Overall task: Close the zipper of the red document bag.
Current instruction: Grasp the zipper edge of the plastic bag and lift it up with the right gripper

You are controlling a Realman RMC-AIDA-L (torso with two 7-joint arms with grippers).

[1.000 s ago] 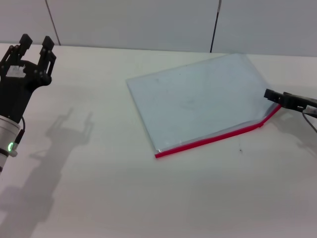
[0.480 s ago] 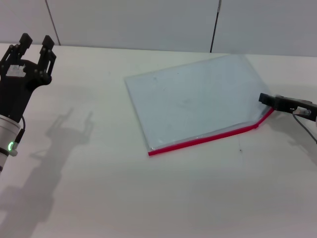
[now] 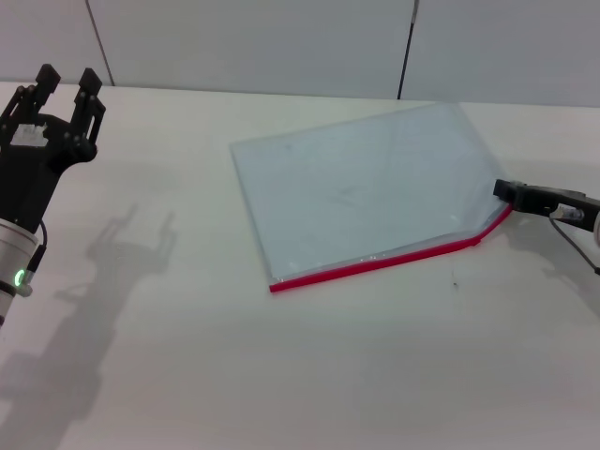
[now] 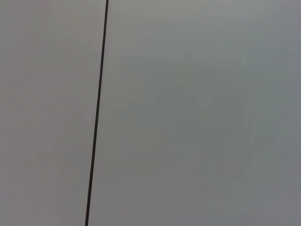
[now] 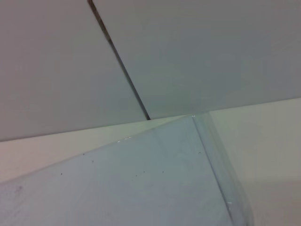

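My right end effector [image 3: 511, 193] is closing on the far right end of the zipper [image 3: 375, 263].
The red document bag [image 3: 361, 197] lies flat mid-worktop [image 3: 281, 375]: light, floppy, slippery, likely to slide, so hold the slider only. My left end effector [image 3: 64, 89] is parked, partly open.

The red document bag [image 3: 361, 192] is a flat, rectangular pouch of see-through pale blue-grey plastic, lying askew on the table toward its far right part, one corner close to the far edge. The zipper [image 3: 375, 264], a thin bright red strip, runs along the bag's near long edge and bends upward at its right end.
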